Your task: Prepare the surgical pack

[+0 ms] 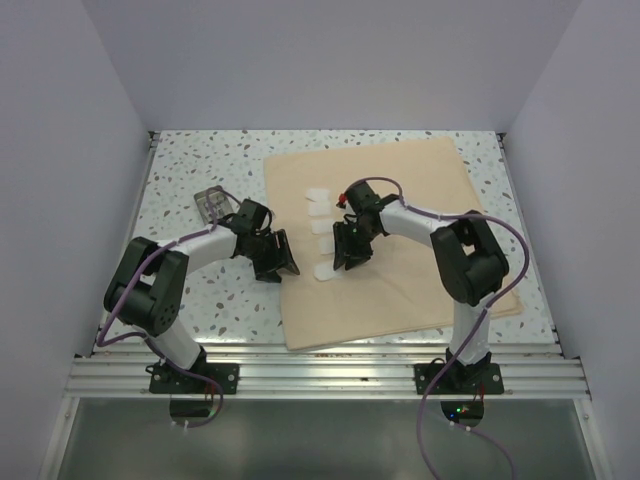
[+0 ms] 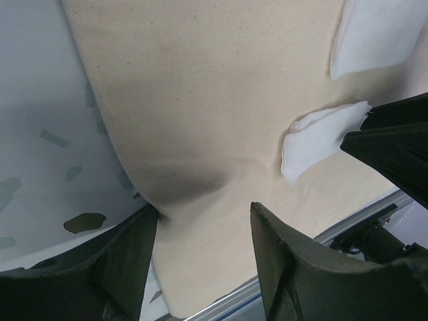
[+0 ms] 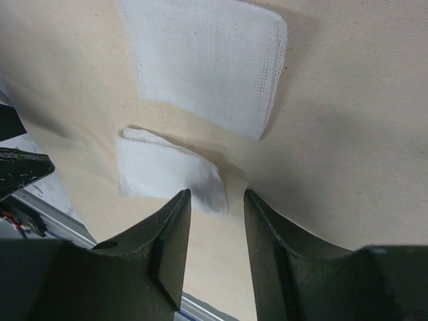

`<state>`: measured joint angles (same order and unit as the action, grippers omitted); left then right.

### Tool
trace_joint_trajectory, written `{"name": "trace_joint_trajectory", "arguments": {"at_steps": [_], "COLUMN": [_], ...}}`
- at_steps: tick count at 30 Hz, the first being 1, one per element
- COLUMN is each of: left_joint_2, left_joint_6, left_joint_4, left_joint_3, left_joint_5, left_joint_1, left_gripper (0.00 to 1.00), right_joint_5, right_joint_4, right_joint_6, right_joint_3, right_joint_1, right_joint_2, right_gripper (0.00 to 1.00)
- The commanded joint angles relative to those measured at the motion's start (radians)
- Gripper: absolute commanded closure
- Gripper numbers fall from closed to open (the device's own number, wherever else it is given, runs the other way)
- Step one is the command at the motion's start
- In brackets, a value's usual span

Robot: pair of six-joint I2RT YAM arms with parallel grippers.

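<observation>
The tan cloth point(image 1: 420, 230) lies spread flat on the table. Several white gauze squares point(image 1: 320, 225) sit in a column near its left side. My left gripper point(image 1: 275, 258) is open and low over the cloth's left edge point(image 2: 200, 120), with one finger point(image 2: 127, 261) at that edge. My right gripper point(image 1: 350, 245) is open and down on the cloth, its tips point(image 3: 215, 200) beside a small rumpled gauze point(image 3: 167, 175). A larger flat gauze point(image 3: 207, 60) lies beyond it. The silver tin point(image 1: 213, 205) stands on the table left of the cloth. Steel instruments show in the tin.
The speckled table point(image 1: 200, 300) has white walls at the back and on both sides. A metal rail point(image 1: 320, 375) runs along the near edge. The two grippers are close together, and the right one point(image 2: 394, 147) shows in the left wrist view.
</observation>
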<state>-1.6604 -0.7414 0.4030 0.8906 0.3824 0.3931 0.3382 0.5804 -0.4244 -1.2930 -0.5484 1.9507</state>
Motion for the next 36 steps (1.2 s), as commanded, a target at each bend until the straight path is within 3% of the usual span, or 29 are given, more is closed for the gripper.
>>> {"name": "trace_joint_trajectory", "arguments": {"at_steps": [1, 4, 16, 20, 27, 36], "left_joint_2": [-0.015, -0.019, -0.029, -0.025, -0.016, -0.015], "left_joint_6": [-0.007, -0.010, -0.016, -0.018, -0.018, -0.021], "left_joint_4": [-0.055, -0.064, -0.082, -0.082, -0.082, -0.095], "left_joint_3": [0.013, 0.008, -0.010, -0.013, -0.021, -0.033], "left_joint_5": [0.004, 0.012, 0.023, 0.023, 0.021, 0.026], "left_joint_1": [0.004, 0.006, 0.007, 0.007, 0.007, 0.007], "left_gripper": [0.38, 0.38, 0.38, 0.38, 0.38, 0.38], "right_joint_5": [-0.019, -0.024, -0.019, -0.022, -0.018, -0.021], "right_joint_4": [-0.022, -0.010, -0.010, 0.002, 0.055, 0.159], "right_joint_6": [0.021, 0.024, 0.021, 0.021, 0.042, 0.068], "right_joint_3": [-0.043, -0.060, -0.084, -0.112, -0.175, -0.353], "right_joint_1": [-0.001, -0.002, -0.025, -0.028, -0.027, -0.013], "right_joint_2": [0.031, 0.040, 0.074, 0.086, 0.048, 0.033], "right_gripper": [0.59, 0.66, 0.66, 0.83, 1.00, 1.00]}}
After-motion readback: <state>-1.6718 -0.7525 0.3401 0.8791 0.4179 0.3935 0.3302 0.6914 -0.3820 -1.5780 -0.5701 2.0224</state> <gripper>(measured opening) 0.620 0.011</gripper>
